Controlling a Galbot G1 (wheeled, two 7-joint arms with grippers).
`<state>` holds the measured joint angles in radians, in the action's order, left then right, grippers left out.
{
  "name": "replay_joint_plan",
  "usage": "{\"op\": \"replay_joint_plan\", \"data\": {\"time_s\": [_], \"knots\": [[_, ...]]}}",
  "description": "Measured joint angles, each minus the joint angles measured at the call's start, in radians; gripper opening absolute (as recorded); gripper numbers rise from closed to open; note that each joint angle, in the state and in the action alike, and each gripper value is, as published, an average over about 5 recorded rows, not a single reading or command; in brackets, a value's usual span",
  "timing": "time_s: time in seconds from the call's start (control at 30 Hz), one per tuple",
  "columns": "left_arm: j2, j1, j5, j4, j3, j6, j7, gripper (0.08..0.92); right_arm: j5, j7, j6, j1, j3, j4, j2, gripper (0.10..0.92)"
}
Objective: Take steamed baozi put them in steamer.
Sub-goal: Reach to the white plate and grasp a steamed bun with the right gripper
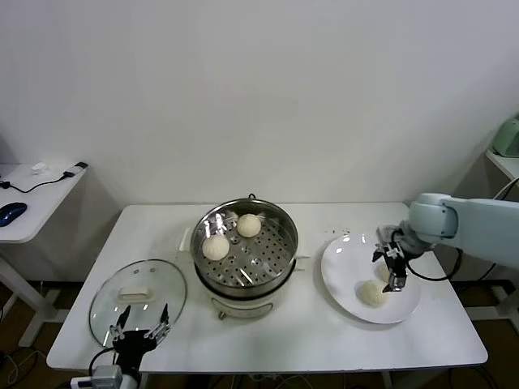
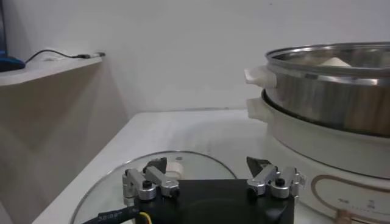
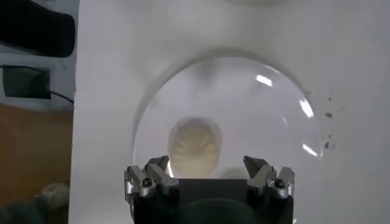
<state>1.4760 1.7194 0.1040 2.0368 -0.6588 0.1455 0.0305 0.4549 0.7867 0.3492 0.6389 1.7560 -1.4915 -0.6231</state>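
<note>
On the surface (image 1: 308, 340), the steamer (image 1: 245, 253) already holds two baozi (image 1: 232, 237), and beside it on the plate (image 1: 345, 279) two remain under the spread right tool (image 1: 389, 266), which should descend and pinch one; the left tool (image 1: 139, 331), spread, idles over the lid (image 1: 138, 296).

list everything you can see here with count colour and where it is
baozi in steamer: two, cream-white, on the perforated tray
baozi on plate: one clear, a second partly hidden behind the right claw
steamer: one, steel on cream base, table centre
plate: one, white, right of steamer
glass lid: one, clear, white handle, left of steamer
table: one, white
side desk: one, white, far left, with blue mouse and cable
left claw: open, over lid's near edge
right claw: open, above plate
</note>
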Motion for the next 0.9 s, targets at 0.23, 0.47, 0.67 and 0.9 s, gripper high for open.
{"op": "replay_joint_plan", "data": {"time_s": [0.23,0.47,0.67,0.9], "knots": [[0.0,0.0,0.001,-0.005,-0.005,0.001,0.0,0.823,-0.026,-0.023,0.021,-0.119,-0.086,0.05,-0.006,0.823],[0.0,-0.004,0.003,-0.01,-0.007,0.003,0.0,0.823,-0.037,-0.035,0.039,-0.198,-0.14,0.092,-0.03,0.823],[0.0,-0.006,0.005,-0.015,-0.008,0.005,0.0,0.823,-0.046,-0.041,0.051,-0.239,-0.167,0.112,-0.038,0.814],[0.0,-0.013,0.005,-0.018,-0.007,0.007,0.001,0.823,-0.049,-0.046,0.054,-0.261,-0.199,0.127,-0.047,0.649]]}}
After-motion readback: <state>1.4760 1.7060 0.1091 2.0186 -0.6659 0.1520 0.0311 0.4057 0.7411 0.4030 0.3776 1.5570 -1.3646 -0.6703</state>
